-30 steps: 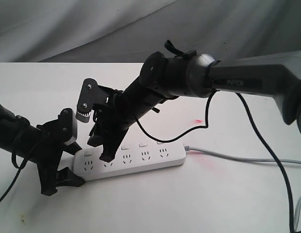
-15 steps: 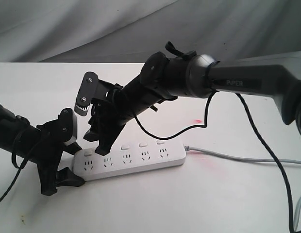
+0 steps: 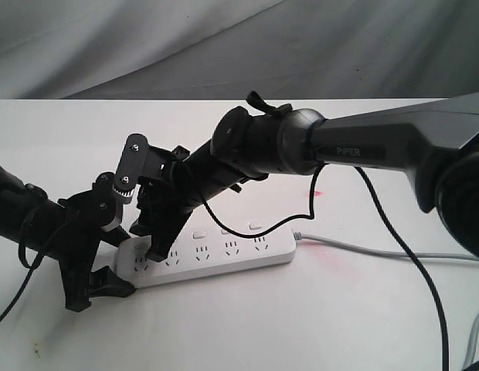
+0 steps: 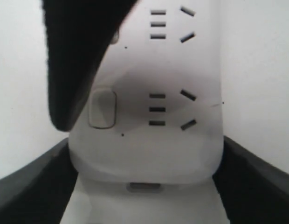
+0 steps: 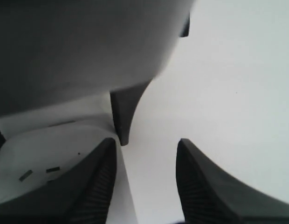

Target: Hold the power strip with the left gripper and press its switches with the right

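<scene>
The white power strip (image 3: 224, 253) lies across the table, its grey cord (image 3: 378, 249) running off to the right. My left gripper (image 3: 116, 261) is shut on the strip's rounded left end (image 4: 147, 158), one black finger (image 4: 28, 186) on each side. My right gripper (image 3: 140, 222) is open; its lower finger (image 3: 157, 246) points down onto the strip near the left end. In the left wrist view that dark finger (image 4: 74, 60) stands right beside the end switch (image 4: 102, 108); I cannot tell whether it touches. Three more switches (image 3: 226, 229) show to the right. Nothing lies between the right gripper's (image 5: 147, 142) fingers.
A white tabletop (image 3: 317, 325) carries the strip, with grey cloth (image 3: 224, 46) behind it. A black cable (image 3: 409, 255) hangs from the right arm and loops over the strip's right part. A small red light spot (image 3: 315, 192) shows on the table.
My right gripper has moved left along the strip and come down, from above the second socket to the left end beside the last switch. The left gripper and the strip have stayed put.
</scene>
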Controlling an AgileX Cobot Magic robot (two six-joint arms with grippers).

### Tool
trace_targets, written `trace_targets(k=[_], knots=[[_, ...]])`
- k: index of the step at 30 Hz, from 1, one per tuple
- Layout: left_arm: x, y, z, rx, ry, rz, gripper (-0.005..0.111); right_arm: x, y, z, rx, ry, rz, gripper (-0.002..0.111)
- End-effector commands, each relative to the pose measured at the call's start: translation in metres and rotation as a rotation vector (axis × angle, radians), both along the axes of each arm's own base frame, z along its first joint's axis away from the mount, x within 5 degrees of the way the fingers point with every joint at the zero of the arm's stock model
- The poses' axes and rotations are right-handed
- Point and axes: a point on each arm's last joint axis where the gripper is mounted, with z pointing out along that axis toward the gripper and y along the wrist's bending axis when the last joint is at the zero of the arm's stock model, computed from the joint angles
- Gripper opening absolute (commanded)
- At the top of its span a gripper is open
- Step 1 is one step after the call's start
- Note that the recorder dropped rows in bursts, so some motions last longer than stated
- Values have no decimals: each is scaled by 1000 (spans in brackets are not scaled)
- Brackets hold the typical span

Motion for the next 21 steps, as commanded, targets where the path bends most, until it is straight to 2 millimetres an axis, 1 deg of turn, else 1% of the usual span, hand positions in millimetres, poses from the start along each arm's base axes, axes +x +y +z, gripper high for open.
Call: trace_targets(k=[1, 21], knots=[[2, 2, -2, 35, -21, -3, 51, 1, 2, -3, 5, -1, -5, 39], [2, 2, -2, 35, -21, -3, 51, -4, 8, -4, -13, -32, 49, 39]])
